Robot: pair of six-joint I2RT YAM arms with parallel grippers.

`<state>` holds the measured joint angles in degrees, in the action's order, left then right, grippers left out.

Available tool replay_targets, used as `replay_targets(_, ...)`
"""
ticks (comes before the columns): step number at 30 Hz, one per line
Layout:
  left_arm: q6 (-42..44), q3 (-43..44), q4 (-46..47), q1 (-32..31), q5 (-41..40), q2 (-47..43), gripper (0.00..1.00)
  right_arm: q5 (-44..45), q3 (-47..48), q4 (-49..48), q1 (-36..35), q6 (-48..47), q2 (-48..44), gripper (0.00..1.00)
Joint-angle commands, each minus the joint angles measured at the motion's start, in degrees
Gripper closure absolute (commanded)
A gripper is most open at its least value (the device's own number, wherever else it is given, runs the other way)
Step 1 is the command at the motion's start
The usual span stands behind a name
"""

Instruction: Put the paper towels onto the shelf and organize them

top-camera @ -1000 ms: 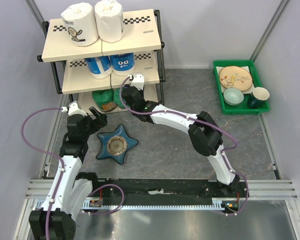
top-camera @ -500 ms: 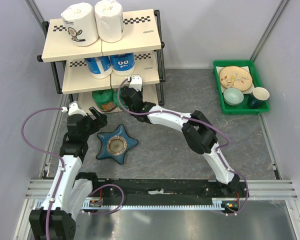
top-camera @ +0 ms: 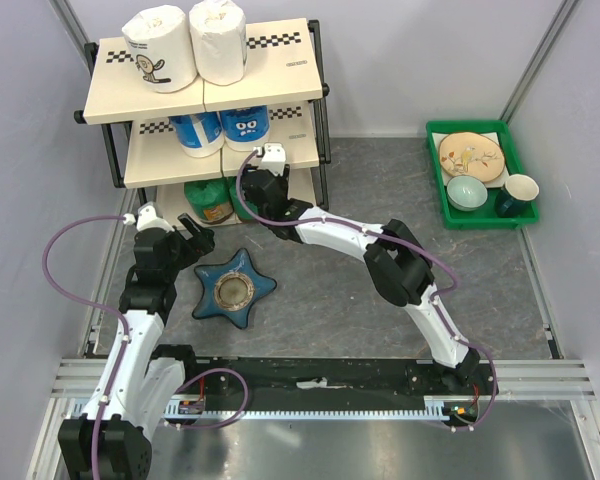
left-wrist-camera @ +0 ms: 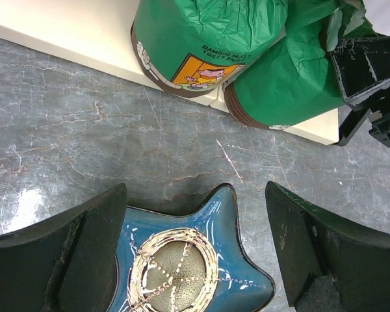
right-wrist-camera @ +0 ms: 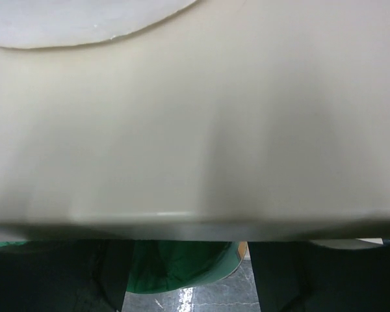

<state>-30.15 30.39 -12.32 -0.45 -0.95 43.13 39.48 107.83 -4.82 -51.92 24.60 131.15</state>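
Observation:
The shelf stands at the back left. Two white paper towels stand on its top board and two blue ones on the middle board. Two green rolls stand on the bottom board. My right gripper reaches under the middle board and is opening at the second green roll, which stands beside the first green roll at the board's edge. My left gripper is open and empty above the blue star dish, as the left wrist view shows.
A blue star-shaped dish lies on the grey table in front of the shelf and also shows in the left wrist view. A green tray of dishes sits at the back right. Grey walls close in both sides.
My right gripper has pushed a little further in under the middle board with the green roll. The left arm has not moved.

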Motion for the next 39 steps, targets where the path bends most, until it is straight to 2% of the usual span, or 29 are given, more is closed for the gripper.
replay_targets(1,-0.9,1.9,0.6,0.3,0.6,-0.1,0.06,-0.2,1.2,-2.4,0.3,-0.1,-0.1,0.27)
replay_targets(9,-1.0,1.8,0.9,0.3,0.6,0.2,0.06,-2.3,-4.7,-6.3,0.3,-2.0,-4.8,0.18)
replay_targets(11,-1.0,1.8,1.1,1.9,0.7,0.2,0.06,-2.7,-5.9,-6.7,0.3,-2.3,-6.2,0.16)
replay_targets(19,-1.1,1.6,1.3,2.4,1.9,0.5,0.06,-5.2,-13.1,-11.3,0.3,-2.6,-12.4,0.14)
replay_targets(28,-0.9,1.7,1.9,2.7,1.9,1.5,0.06,-14.7,-20.8,-10.3,0.2,-2.9,-19.5,0.13)
replay_targets(35,-1.6,2.0,4.3,2.7,3.1,3.7,0.14,-19.2,-32.8,-9.9,0.3,-3.9,-26.6,0.13)
replay_targets(39,-3.7,1.3,6.2,2.7,3.5,6.0,0.19,-19.2,-35.8,-11.0,0.2,-4.8,-27.4,0.13)
